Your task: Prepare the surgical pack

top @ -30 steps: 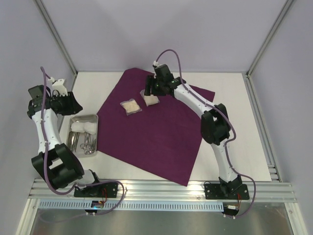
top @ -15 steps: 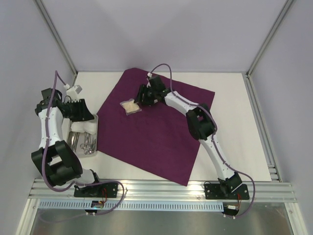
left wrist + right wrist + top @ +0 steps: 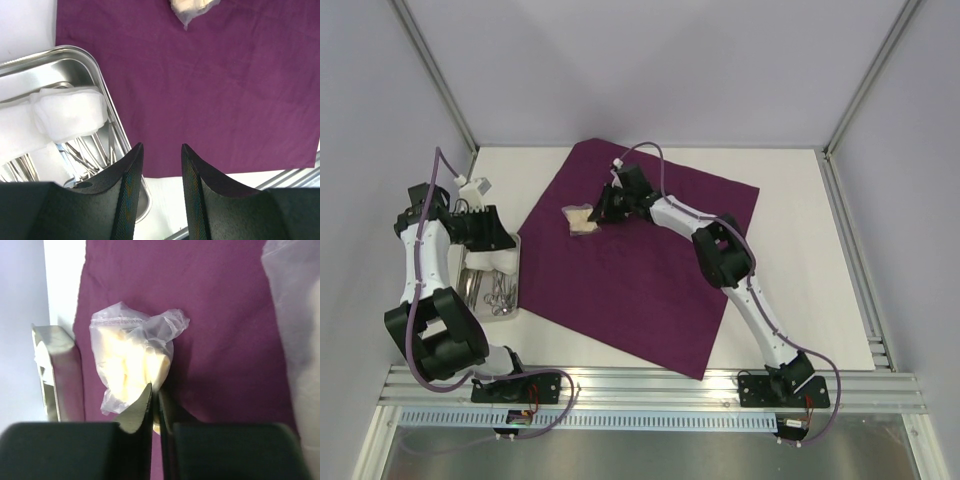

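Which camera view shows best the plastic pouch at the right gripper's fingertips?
Right wrist: the pouch fills the centre, cream contents plain. Top external shows the pouch small; left wrist cuts the pouch off at the frame's top.

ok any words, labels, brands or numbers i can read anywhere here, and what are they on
None can be read.
The clear bag on the purple drape shows no print.
The metal tray shows no marking.
The small electronics at the arm bases are too small to read.
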`<state>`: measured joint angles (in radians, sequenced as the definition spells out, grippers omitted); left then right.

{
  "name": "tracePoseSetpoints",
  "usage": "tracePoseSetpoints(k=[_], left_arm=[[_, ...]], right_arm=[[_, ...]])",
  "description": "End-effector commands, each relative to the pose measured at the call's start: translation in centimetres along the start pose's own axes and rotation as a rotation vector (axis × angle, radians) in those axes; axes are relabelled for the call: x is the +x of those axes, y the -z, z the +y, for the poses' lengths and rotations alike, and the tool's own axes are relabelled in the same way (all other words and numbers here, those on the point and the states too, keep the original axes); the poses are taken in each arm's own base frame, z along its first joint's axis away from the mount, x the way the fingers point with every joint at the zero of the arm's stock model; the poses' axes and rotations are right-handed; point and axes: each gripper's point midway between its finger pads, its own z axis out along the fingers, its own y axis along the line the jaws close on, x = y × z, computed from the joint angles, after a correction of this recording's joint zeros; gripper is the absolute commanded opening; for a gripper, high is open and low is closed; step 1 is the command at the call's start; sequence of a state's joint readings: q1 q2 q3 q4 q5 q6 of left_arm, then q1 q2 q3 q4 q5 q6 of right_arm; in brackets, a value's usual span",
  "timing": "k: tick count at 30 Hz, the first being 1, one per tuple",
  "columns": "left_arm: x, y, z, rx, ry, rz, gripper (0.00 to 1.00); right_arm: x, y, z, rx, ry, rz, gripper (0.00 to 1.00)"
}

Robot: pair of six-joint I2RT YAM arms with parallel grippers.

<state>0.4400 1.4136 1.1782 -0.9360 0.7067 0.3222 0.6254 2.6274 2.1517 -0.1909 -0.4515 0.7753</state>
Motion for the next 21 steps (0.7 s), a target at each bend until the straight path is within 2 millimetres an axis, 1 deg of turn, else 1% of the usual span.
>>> tracePoseSetpoints(k=[1,2,3,4,5,6,7,8,9,10,11,12,13,14,15,16,17,18,19,20,21], left_arm=[[-0.3,0.7,-1.3,0.04,-0.038,-0.009,0.45],[-0.3,0.7,-1.4,0.047,-0.037,-0.004,0.45],[-0.2,0.7,-1.5,0.053,-0.038,0.001,0.45],[-0.2,0.9,-1.7,0.06,-0.033,0.004,0.46],[-0.2,0.9,-1.9,0.067,-0.033,0.003,0.5],[-0.3,1.0,-2.1,0.073,-0.031,0.002,0.5],[-0.5,1.3,-2.8,0.097,-0.028,-0.007,0.51],[-0.6,1.4,-3.2,0.114,-0.03,-0.012,0.56],[-0.7,1.6,-3.7,0.134,-0.035,-0.015,0.58],[-0.9,2.0,-4.9,0.182,-0.047,-0.024,0.59],[-0.9,2.1,-5.6,0.209,-0.052,-0.025,0.63],[-1.0,2.2,-6.4,0.24,-0.062,-0.03,0.64],[-1.2,2.6,-7.4,0.285,-0.061,-0.044,0.65],[-1.3,2.7,-8.1,0.311,-0.062,-0.05,0.7],[-1.6,3.0,-9.3,0.358,-0.072,-0.066,0.71],[-1.5,3.2,-9.9,0.379,-0.075,-0.071,0.74],[-1.6,3.4,-10.4,0.398,-0.079,-0.08,0.74],[-1.8,3.8,-11.1,0.426,-0.087,-0.099,0.75],[-2.0,4.1,-11.5,0.437,-0.092,-0.11,0.75],[-2.0,4.3,-11.8,0.444,-0.092,-0.116,0.75],[-2.3,4.6,-12.2,0.452,-0.102,-0.135,0.76]], right_arm=[[-1.0,1.2,3.6,-0.096,0.014,-0.014,0.03],[-1.3,1.7,4.4,-0.112,0.018,-0.023,0.0],[-1.7,2.8,5.7,-0.14,0.029,-0.044,0.0],[-2.0,3.5,6.5,-0.156,0.033,-0.062,0.0],[-1.9,4.0,7.0,-0.155,0.04,-0.082,0.0],[-2.4,5.6,8.7,-0.185,0.067,-0.124,0.0],[-1.8,6.2,9.6,-0.194,0.082,-0.137,0.0],[-2.4,7.0,10.7,-0.216,0.108,-0.192,0.0],[-1.5,8.6,11.6,-0.224,0.115,-0.206,0.01],[-0.9,9.3,13.0,-0.243,0.147,-0.223,0.0],[-1.7,11.3,15.4,-0.274,0.179,-0.293,0.0],[-1.2,11.9,15.8,-0.271,0.191,-0.308,0.01],[0.7,11.8,15.7,-0.262,0.202,-0.295,0.0],[0.4,13.2,17.5,-0.288,0.237,-0.349,0.01],[0.9,13.8,18.2,-0.298,0.251,-0.364,0.0],[2.7,13.6,18.4,-0.302,0.265,-0.351,0.01],[2.4,14.9,20.0,-0.331,0.287,-0.398,0.0],[2.9,15.2,20.7,-0.346,0.292,-0.406,0.0],[4.0,15.3,21.4,-0.361,0.302,-0.4,0.0],[4.1,16.1,22.6,-0.391,0.317,-0.416,0.01],[4.4,16.4,23.2,-0.405,0.325,-0.419,0.0]])
